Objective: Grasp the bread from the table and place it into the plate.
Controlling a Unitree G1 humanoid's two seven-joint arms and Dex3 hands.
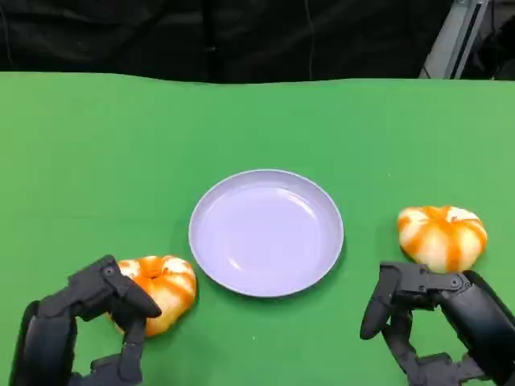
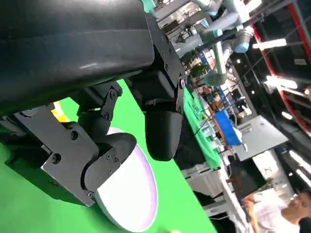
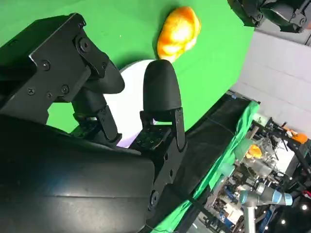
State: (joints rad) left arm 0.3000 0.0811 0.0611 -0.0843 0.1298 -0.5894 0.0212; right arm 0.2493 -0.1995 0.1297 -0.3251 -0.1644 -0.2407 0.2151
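Bread [image 1: 161, 289] near the table's [image 1: 96, 145] front edge; I've got my left hand [image 1: 88, 322] beside it, fingers [image 1: 133, 301] slightly open, nothing gripped, plate [image 1: 266, 232] just beside for a short carry.

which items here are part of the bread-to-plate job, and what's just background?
Job:
- bread by the left hand, on the table
- bread by the right hand, on the table
- plate, nothing in it
- left hand, at the near bread
- right hand, holding nothing

Just there:
- green table
- black curtain behind it
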